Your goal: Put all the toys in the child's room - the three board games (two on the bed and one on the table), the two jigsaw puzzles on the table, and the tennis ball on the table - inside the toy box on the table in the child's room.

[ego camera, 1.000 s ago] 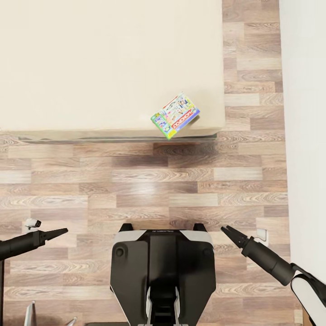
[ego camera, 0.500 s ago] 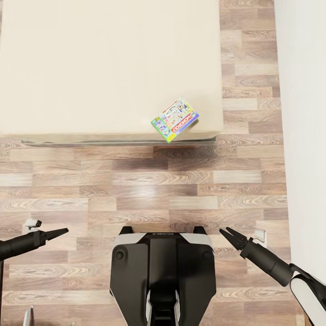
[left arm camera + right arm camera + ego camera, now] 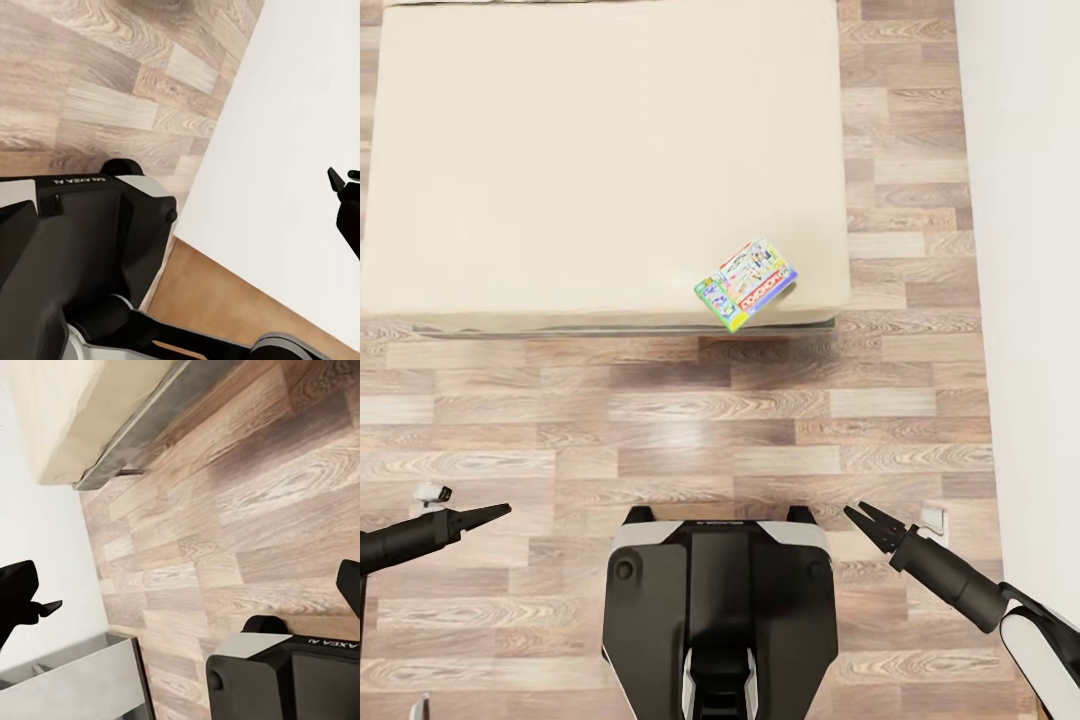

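Board game on bed corner, well apart from right fingers spread, left fingers spread too.

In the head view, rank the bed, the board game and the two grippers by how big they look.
1. The bed, by far the largest.
2. The board game on the bed's near right corner.
3. The left gripper and right gripper look much alike, and nearer the camera, so I won't rank them.

Glossy black base with pale grey corners, 2 slim black arms, white right elbow shell.
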You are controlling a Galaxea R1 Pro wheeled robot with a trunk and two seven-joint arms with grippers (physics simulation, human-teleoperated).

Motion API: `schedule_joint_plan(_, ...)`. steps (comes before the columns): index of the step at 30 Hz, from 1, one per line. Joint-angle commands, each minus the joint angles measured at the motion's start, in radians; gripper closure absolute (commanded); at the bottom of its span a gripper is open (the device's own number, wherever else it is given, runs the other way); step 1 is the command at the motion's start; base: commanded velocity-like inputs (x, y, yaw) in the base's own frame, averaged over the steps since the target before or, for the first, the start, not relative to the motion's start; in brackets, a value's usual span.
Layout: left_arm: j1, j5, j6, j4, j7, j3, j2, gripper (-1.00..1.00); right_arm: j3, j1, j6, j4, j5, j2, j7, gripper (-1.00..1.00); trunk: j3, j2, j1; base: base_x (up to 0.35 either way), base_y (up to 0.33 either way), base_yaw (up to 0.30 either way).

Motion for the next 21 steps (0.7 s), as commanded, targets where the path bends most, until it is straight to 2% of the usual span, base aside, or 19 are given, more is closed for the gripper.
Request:
schedule_joint_plan(1,0.0,-0.001,0.01,0.0,-0.004,0.001,0.0,-1.0,0.0,0.0,0.009,0.0,-0.009,0.0,0.001,-1.0,0.001,-0.001,0.001,0.13,0.0,0.0)
schedule_joint_plan(9,0.0,-0.001,0.01,0.0,-0.004,0.0,0.0,-1.0,0.0,0.0,0.009,0.0,-0.009,0.0,0.001,-1.0,0.014,-0.001,0.001,0.069,0.0,0.0)
schedule_joint_plan(15,0.0,-0.001,0.012,0.0,-0.004,0.0,0.0,-1.0,0.0,0.0,0.009,0.0,-0.009,0.0,0.001,-1.0,0.023,-0.001,0.001,0.222,0.0,0.0)
schedule_joint_plan(21,0.0,-0.001,0.01,0.0,-0.004,0.0,0.0,-1.0,0.0,-0.001,0.006,0.017,-0.008,0.0,0.001,-1.0,0.033,-0.001,0.001,0.074,0.0,0.0)
